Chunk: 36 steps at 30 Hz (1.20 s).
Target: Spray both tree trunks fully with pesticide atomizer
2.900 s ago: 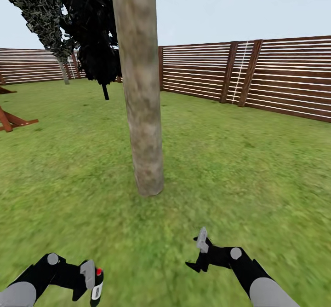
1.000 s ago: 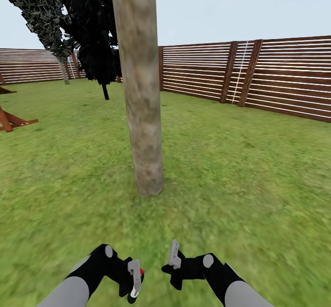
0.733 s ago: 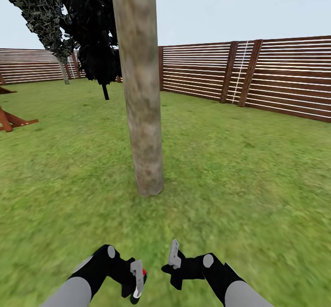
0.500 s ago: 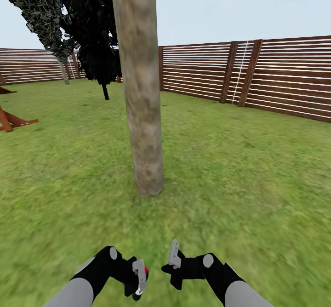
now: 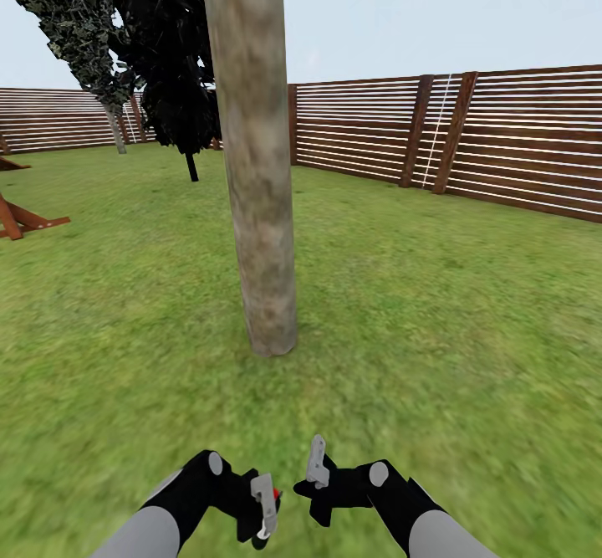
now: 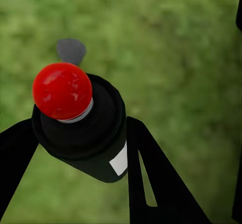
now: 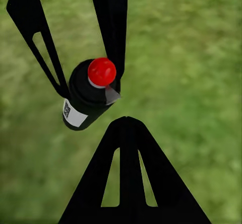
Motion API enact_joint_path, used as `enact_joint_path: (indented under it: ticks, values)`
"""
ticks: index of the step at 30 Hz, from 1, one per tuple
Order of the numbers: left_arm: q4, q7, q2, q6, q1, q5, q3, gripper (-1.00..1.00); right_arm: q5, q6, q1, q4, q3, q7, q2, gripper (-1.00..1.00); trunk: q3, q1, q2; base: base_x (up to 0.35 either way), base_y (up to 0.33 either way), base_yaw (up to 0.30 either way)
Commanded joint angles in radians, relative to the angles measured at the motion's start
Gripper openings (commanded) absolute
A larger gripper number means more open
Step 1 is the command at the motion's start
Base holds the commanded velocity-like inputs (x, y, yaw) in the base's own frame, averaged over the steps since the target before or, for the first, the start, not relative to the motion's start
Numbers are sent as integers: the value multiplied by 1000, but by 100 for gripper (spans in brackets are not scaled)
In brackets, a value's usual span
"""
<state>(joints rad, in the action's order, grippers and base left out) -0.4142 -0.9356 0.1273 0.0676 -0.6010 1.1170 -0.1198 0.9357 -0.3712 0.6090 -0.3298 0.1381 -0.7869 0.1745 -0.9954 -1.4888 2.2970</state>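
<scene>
Grass lawn [image 5: 435, 332] everywhere, blurry green, so that's the garden floor under both arms.

Left gripper [image 5: 266, 508] has its fingers [image 6: 151, 183] clamped on the pesticide atomizer [image 6: 85, 128]. It's a little black bottle with a red ball cap [image 6: 62, 90], a white label on the side and a grey nozzle tab [image 6: 71, 50] poking out past the cap. Both dark fingers press against the bottle's sides in the left wrist view, and it's held clear of the grass.

Right gripper [image 5: 316, 468] sits just beside the left one, close but not touching in the head view. One grey finger pad [image 5: 316, 460] sticks upward. From the right wrist view you look past a black finger [image 7: 132, 178] straight at the bottle [image 7: 88, 95] in the other gripper's fingers. Can't tell if the right fingers are open or closed; they hold nothing that I can see.

Straight ahead of both grippers stands the tree trunk [image 5: 255, 156], thick and mottled grey-brown, well apart from the fingers. Dark foliage [image 5: 163, 48] hangs beyond it on the left gripper's side, with a thinner trunk [image 5: 116, 130] further back. Brown slatted fence [image 5: 502, 140] runs along the back.
</scene>
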Motion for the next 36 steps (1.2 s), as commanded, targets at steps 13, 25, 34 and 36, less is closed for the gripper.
enact_joint_path:
  ticks: [13,25,34,36]
  values:
    - [0,5,17,1,-2,-5,0,-100,0,0,0,-1,-1,0,0,-100,0,0,0,0,0,0]
    - [1,9,32,3,-3,-11,0,-100,0,0,0,-2,-3,0,0,-100,0,0,0,0,0,0]
    - [2,9,41,3,-5,-12,0,-100,0,0,0,-3,-3,0,0,-100,0,0,0,0,0,0]
    - [2,9,41,3,-5,-13,0,-100,0,0,0,-2,-4,0,0,-100,0,0,0,0,0,0]
